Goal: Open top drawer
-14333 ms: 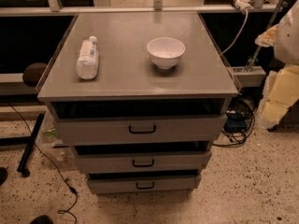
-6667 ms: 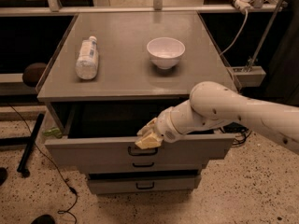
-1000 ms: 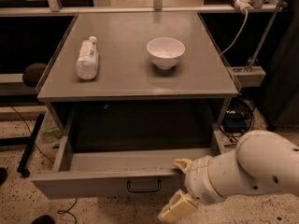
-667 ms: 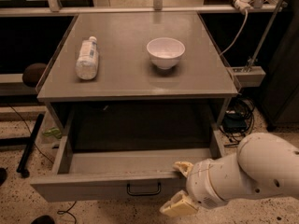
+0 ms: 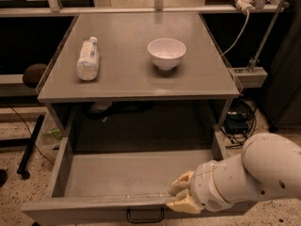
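The top drawer (image 5: 117,171) stands open, drawn far out from under the counter (image 5: 127,79) toward the camera, so its grey floor and both side walls are in view. Its front panel runs along the bottom edge of the picture, and the small black loop handle (image 5: 145,215) sits at the centre of that panel.

The gripper (image 5: 181,195) is at the right part of the drawer's front panel, at the top rim, to the right of the handle and apart from it. Its pale yellowish tip seems to touch the rim. The gripper is nearly closed, and it appears to hold the rim. The thick white arm (image 5: 254,175) comes in from the lower right corner and covers the right end of the front panel.

On the counter a clear plastic bottle (image 5: 88,59) lies on its side at the left, and a white bowl (image 5: 166,52) stands upright near the middle, well apart from the bottle. To the right of the cabinet, dark cables (image 5: 237,121) lie on the speckled floor
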Controlling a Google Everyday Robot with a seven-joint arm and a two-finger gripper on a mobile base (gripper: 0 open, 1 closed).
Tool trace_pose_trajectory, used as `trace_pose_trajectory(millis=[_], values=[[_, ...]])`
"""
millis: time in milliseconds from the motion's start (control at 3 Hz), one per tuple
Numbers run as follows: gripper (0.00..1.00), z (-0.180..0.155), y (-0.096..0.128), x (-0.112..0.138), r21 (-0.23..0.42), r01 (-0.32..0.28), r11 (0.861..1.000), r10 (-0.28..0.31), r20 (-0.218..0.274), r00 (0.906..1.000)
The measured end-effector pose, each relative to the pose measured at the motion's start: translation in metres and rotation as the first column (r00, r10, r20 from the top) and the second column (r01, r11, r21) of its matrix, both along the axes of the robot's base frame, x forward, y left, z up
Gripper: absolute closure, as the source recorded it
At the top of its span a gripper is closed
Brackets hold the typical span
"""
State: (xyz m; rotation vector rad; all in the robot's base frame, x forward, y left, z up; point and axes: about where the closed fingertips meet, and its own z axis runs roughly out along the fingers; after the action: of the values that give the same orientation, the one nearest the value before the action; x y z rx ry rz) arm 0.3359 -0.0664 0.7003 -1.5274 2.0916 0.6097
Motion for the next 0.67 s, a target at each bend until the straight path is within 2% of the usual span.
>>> trace_pose_trajectory(millis=[333,667], values=[[0.87,-0.0023,-0.0018,-0.0058,-0.007,-0.002,1.000,0.002,-0.003,1.0000],[0.64,-0.0023,-0.0018,-0.0058,-0.007,-0.002,1.000,0.002,-0.003,1.0000]])
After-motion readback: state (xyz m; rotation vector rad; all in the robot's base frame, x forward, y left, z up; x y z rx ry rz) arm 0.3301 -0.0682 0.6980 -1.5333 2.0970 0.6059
